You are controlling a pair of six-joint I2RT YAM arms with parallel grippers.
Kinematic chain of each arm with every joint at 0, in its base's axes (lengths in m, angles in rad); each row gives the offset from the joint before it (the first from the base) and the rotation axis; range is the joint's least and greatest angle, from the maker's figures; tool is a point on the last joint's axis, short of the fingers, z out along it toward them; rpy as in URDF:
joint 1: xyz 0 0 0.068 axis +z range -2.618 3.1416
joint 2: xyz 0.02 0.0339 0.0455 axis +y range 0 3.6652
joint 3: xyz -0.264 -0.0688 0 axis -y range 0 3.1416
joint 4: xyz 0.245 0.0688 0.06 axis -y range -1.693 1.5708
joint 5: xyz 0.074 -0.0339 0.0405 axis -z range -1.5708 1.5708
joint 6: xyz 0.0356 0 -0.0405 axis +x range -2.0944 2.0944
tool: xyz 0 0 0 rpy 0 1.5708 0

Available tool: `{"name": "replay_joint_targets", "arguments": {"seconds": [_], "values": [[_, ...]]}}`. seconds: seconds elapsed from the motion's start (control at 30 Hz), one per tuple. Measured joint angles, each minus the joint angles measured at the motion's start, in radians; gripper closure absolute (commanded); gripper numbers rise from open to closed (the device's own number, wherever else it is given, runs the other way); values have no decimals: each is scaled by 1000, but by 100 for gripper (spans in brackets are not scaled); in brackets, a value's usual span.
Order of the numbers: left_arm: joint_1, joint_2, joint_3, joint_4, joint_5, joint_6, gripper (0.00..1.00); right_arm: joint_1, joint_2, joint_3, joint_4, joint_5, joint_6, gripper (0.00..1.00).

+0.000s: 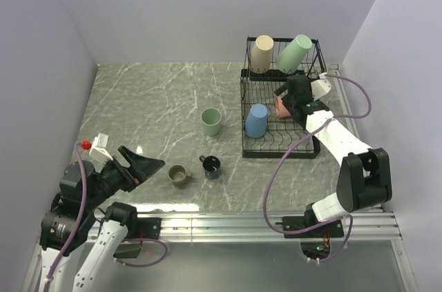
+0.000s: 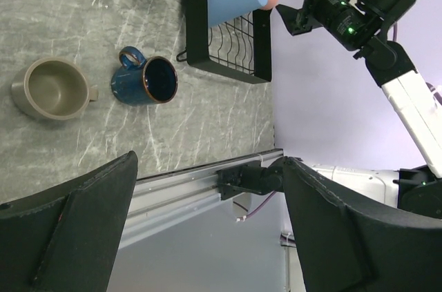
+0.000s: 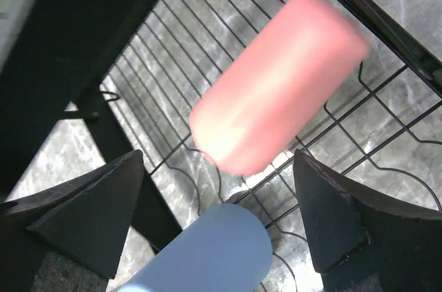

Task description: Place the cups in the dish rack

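Right gripper [image 3: 217, 168], jaws apart at three o'clock, lets the pink cup [image 3: 276, 78] rest in the dish rack [image 1: 280, 153]; left gripper [image 2: 210, 161] is apart too.

A grey, white-veined marble-look counter [image 1: 152, 112] is enclosed on three sides by plain pale lavender walls [image 1: 207, 9], with a silver metal rail [image 1: 228, 221] running along its near edge.

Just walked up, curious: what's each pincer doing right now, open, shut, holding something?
Left pincer: open, holding nothing.
Right pincer: open above the pink cup in the dish rack, not gripping it.
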Motion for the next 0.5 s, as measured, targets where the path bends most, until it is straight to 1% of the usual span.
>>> {"name": "replay_joint_targets", "arguments": {"seconds": [0.13,0.3,0.43,0.5], "values": [[0,-9,-10,3,1,0,9,1,-51,-13,8,-9,-6,3],[0,-12,-37,16,3,0,9,2,-153,-46,7,-19,-6,2],[0,-12,-50,26,5,0,9,-14,-264,-117,6,-44,-11,1],[0,-12,-58,34,7,0,9,-44,-312,-149,3,-71,-17,1]]}}
